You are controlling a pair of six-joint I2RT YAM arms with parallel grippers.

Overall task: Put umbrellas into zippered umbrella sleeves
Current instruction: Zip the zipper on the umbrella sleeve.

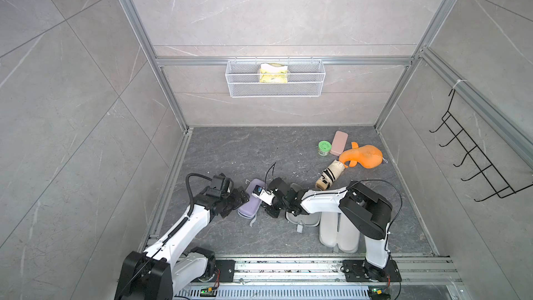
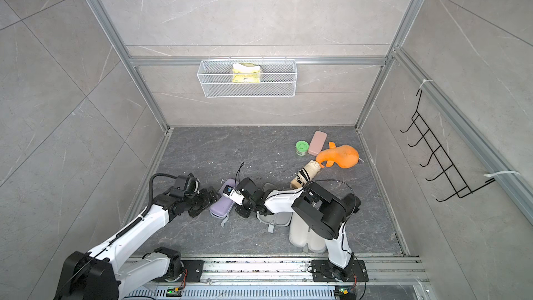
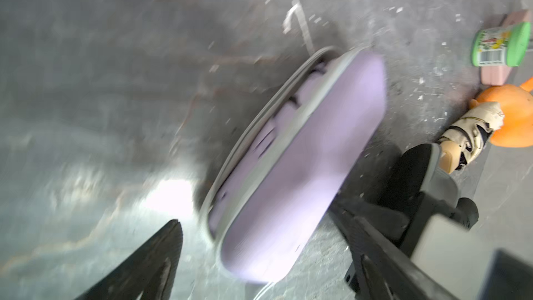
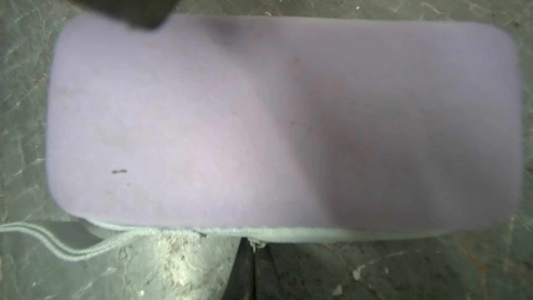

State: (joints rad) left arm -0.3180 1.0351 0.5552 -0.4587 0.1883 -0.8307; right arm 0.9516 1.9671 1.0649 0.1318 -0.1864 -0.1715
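Lilac sleeve (image 1: pixel 250 200): on floor (image 1: pixel 230 154) between both grippers, lid ajar, lilac umbrella (image 3: pixel 288 108) showing inside.
Left gripper (image 3: pixel 255 215): jaws wide, empty, beside it.
Right gripper (image 4: pixel 246 258): pinched shut at zipper edge (image 4: pixel 288 233).
Handling: probably stiff, light shell; hold by that edge.

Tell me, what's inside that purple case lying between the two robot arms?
Through the half-open seam of the lilac case, the left wrist view shows folds of what looks like the lilac umbrella. The shell hides the rest of it.
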